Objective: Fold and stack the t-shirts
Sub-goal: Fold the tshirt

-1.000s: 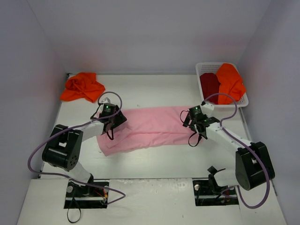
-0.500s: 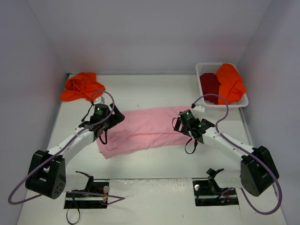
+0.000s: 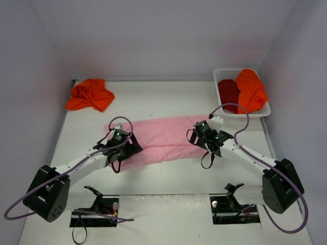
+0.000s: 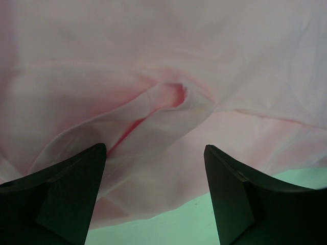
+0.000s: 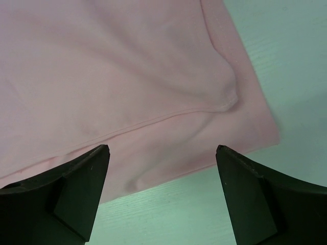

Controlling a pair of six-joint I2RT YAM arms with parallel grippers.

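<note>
The light pink t-shirt [image 3: 161, 138] lies folded in a long band across the middle of the table. My left gripper [image 3: 126, 151] is open over its near left corner; in the left wrist view [image 4: 155, 153] the rumpled pink cloth [image 4: 163, 61] fills most of the frame. My right gripper [image 3: 203, 140] is open over the shirt's right end; in the right wrist view [image 5: 162, 153] the pink hem [image 5: 153, 76] lies flat. One orange t-shirt [image 3: 90, 95] lies crumpled at the far left. Another orange t-shirt [image 3: 250, 89] and the dark red t-shirt [image 3: 228, 92] sit in the basket.
The white latticed basket [image 3: 265, 109] stands at the far right corner. White walls close in the table on the left, back and right. The arm bases sit at the near edge.
My left gripper has moved toward the near edge and to the right, and the pink shirt's left part lies about as wide as before. My right gripper shifted a little left, then held still.
</note>
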